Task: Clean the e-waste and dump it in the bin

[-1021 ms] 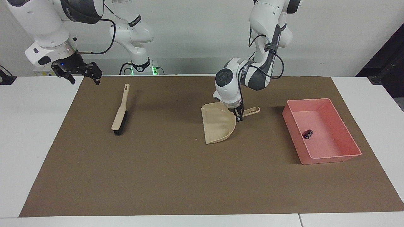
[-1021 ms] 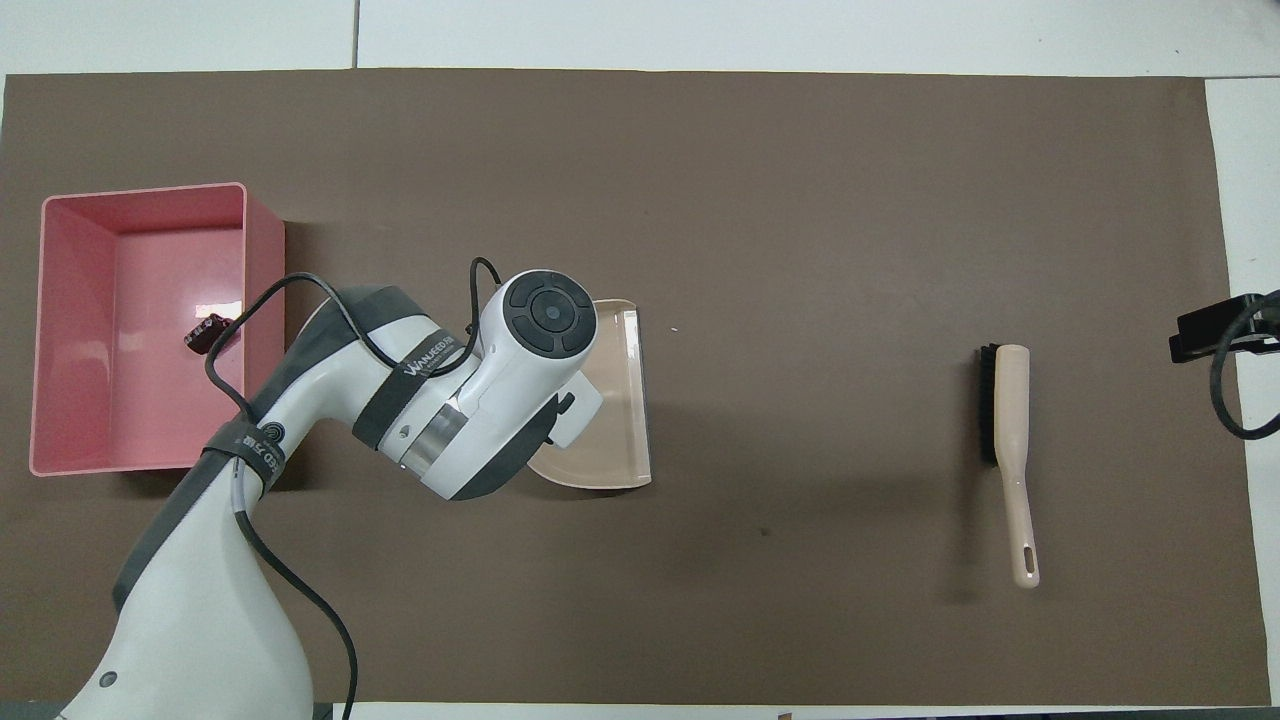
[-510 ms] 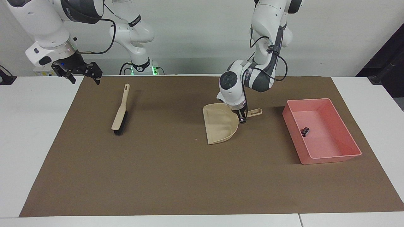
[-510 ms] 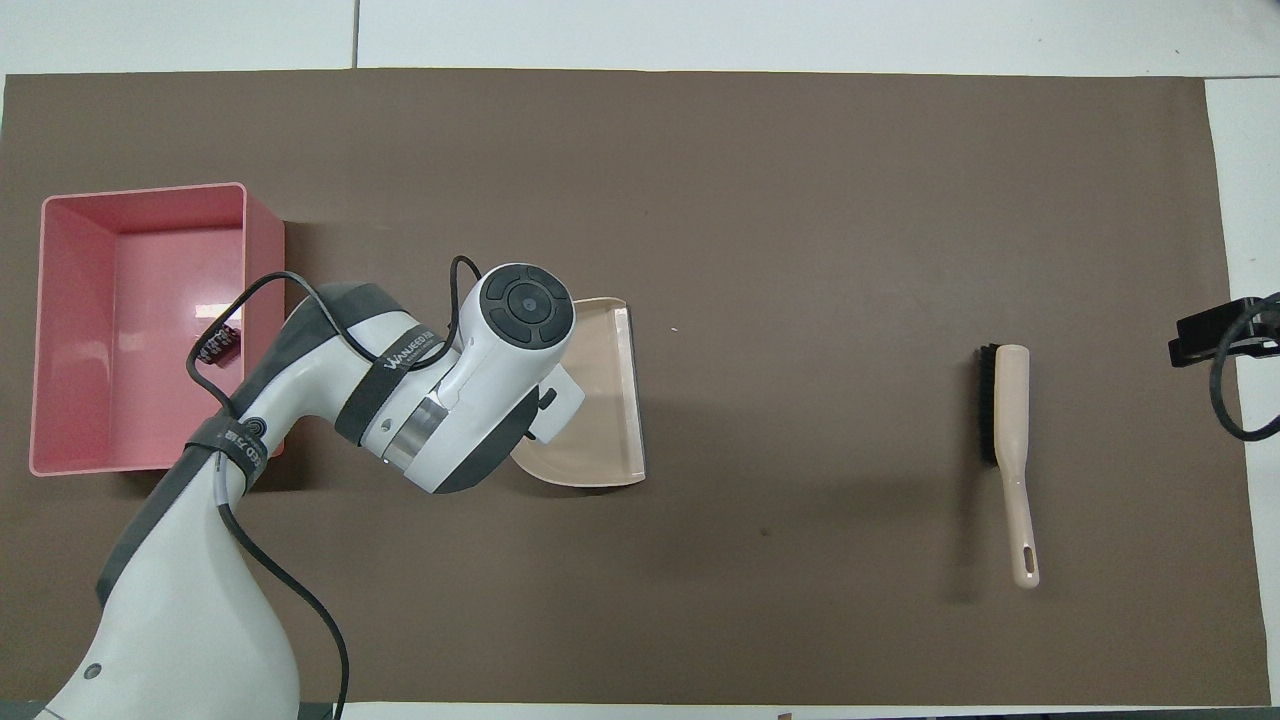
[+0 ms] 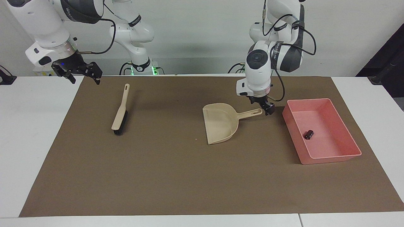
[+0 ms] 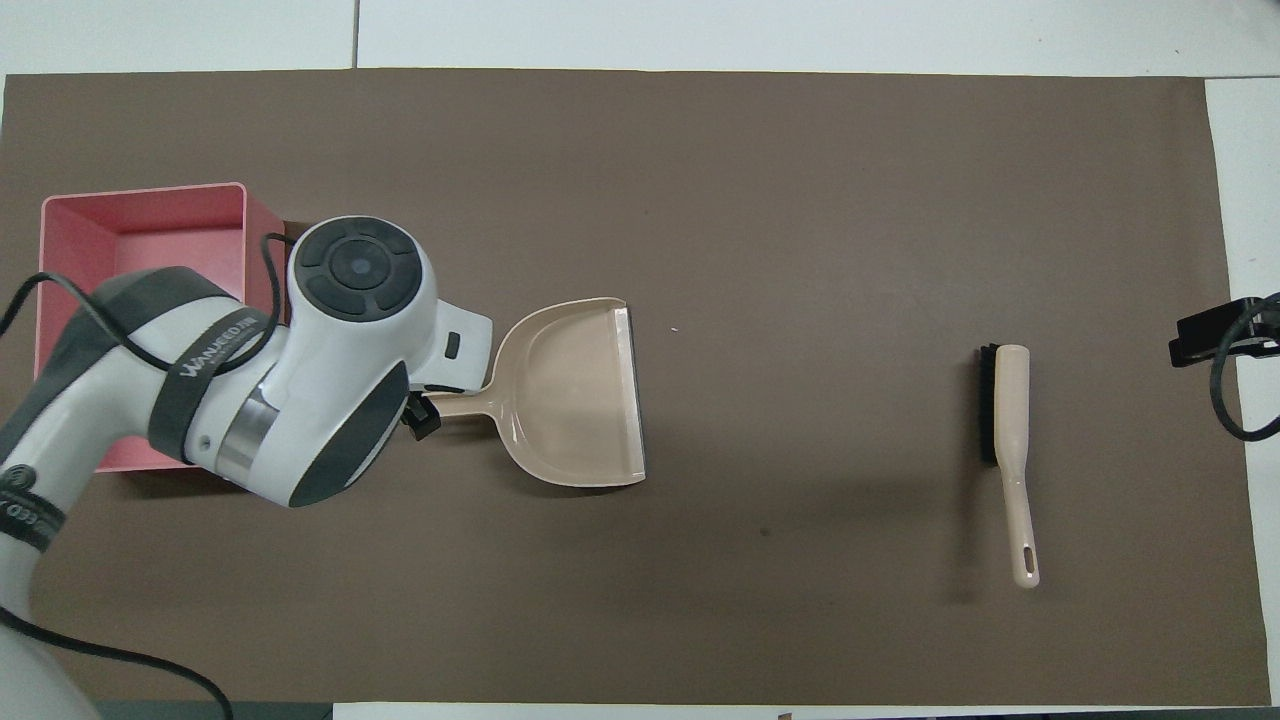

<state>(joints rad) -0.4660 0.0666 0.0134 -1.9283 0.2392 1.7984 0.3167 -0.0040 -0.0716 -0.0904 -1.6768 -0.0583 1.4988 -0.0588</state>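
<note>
Left gripper (image 5: 264,108) hangs open over the dustpan (image 5: 221,122) handle's tip – holding nothing – beside the bin (image 5: 325,151); right gripper (image 5: 82,74) waits open near the brush (image 5: 120,110).

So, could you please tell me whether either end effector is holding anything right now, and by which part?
Nothing is held. The left end effector hangs above the beige plastic dustpan's handle end; the right end effector waits empty.

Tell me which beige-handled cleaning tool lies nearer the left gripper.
The dustpan: its handle end lies just beside the left gripper, while the brush lies toward the right arm's end.
</note>
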